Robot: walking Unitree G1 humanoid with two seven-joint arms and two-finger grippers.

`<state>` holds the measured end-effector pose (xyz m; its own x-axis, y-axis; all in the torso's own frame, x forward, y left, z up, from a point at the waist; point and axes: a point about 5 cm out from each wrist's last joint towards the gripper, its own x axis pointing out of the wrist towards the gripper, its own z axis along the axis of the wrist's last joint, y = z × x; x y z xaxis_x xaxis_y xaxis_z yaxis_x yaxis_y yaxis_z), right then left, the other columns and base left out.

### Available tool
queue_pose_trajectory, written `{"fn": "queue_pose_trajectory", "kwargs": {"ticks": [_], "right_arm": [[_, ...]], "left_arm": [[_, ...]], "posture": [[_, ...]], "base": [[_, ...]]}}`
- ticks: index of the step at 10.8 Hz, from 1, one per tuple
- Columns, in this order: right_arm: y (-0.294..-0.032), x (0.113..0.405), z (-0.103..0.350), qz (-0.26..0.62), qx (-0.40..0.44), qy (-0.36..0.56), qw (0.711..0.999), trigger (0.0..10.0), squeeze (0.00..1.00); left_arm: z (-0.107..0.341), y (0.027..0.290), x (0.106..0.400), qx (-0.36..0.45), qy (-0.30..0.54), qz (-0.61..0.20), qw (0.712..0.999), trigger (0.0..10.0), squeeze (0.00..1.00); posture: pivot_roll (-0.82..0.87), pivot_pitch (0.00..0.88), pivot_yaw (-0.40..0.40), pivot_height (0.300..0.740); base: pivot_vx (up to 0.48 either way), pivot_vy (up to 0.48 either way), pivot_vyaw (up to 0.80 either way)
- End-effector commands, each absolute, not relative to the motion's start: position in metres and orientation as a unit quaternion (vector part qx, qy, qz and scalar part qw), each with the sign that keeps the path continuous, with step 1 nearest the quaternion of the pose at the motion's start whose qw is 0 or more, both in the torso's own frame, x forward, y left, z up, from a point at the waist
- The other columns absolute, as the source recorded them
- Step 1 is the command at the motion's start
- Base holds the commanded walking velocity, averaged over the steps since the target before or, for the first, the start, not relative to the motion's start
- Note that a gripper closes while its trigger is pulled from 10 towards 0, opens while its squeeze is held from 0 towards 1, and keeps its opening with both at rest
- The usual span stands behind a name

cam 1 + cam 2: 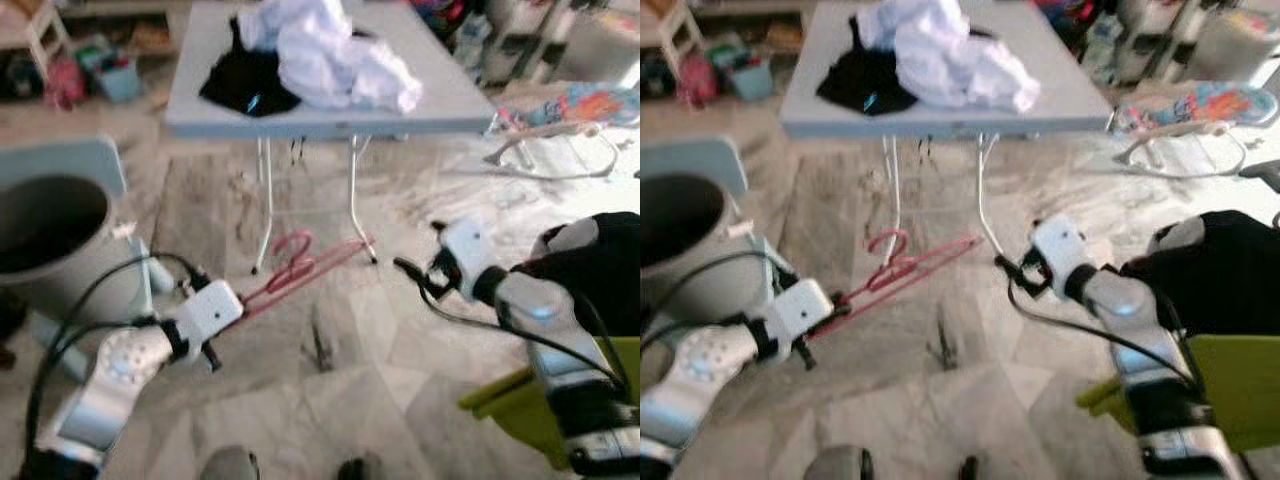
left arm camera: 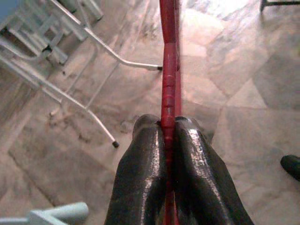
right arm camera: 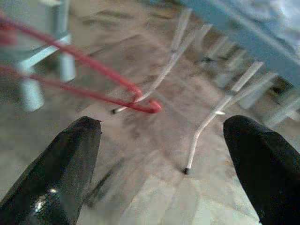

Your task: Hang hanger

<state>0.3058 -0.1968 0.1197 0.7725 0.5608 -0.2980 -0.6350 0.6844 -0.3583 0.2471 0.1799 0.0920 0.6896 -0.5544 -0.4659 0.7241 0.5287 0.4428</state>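
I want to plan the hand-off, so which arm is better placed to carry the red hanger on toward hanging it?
Right. The left gripper is shut on the red hanger, holding it out in front. The right gripper is open with nothing between its fingers.

Head stereo pair looks forward and down over the stone floor (image 1: 380, 400) toward the grey desk (image 1: 440, 100); both eyes share the same scene, offset sideways. Left wrist cam sits close behind the left gripper (image 2: 168, 136), looking along its closed jaws and the red hanger (image 2: 168, 70) at the floor and white desk legs (image 2: 89, 98). Right wrist cam looks out between the spread jaws of the right gripper (image 3: 164, 154), low, facing the same desk legs and the hanger's far end.
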Motion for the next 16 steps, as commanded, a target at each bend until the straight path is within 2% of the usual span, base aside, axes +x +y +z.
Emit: {"fn": "queue_pose_trajectory", "kwargs": {"ticks": [1, 2, 4, 9, 10, 11, 16], "right_arm": [[-0.195, 0.306, 0.123, 0.364, -0.236, 0.081, 0.897, 10.0, 0.0], [-0.192, 0.303, 0.128, 0.415, -0.249, 0.082, 0.871, 10.0, 0.0], [-0.19, 0.301, 0.128, 0.438, -0.267, 0.081, 0.855, 10.0, 0.0], [-0.168, 0.298, 0.124, 0.541, -0.293, 0.084, 0.784, 10.0, 0.0], [-0.165, 0.299, 0.123, 0.554, -0.305, 0.085, 0.77, 4.4, 0.0], [-0.162, 0.301, 0.123, 0.566, -0.32, 0.084, 0.755, 0.0, 0.0], [-0.15, 0.313, 0.12, 0.602, -0.409, 0.095, 0.679, 0.0, 0.0]], "left_arm": [[0.091, 0.179, 0.246, 0.328, 0.136, -0.392, 0.849, 10.0, 0.0], [0.092, 0.175, 0.245, 0.333, 0.126, -0.41, 0.84, 10.0, 0.0], [0.095, 0.167, 0.247, 0.327, 0.109, -0.426, 0.836, 10.0, 0.0], [0.096, 0.143, 0.253, 0.344, 0.073, -0.48, 0.803, 10.0, 0.0], [0.096, 0.137, 0.254, 0.344, 0.066, -0.488, 0.8, 10.0, 0.0], [0.095, 0.132, 0.254, 0.344, 0.061, -0.494, 0.796, 10.0, 0.0], [0.091, 0.126, 0.254, 0.358, 0.057, -0.505, 0.784, 10.0, 0.0]], "posture": [[0.03, 0.073, -0.07, 0.74], [0.03, 0.07, -0.07, 0.74], [0.03, 0.067, -0.07, 0.74], [0.03, 0.057, -0.071, 0.74], [0.03, 0.056, -0.076, 0.74], [0.02, 0.053, -0.08, 0.74], [0.02, 0.055, -0.095, 0.74]], "base": [[0.0, 0.0, 0.0], [0.0, 0.0, 0.0], [0.0, 0.0, 0.0], [0.0, 0.0, 0.0], [0.0, 0.0, 0.0], [0.0, 0.0, 0.0], [0.0, 0.0, 0.0]]}}
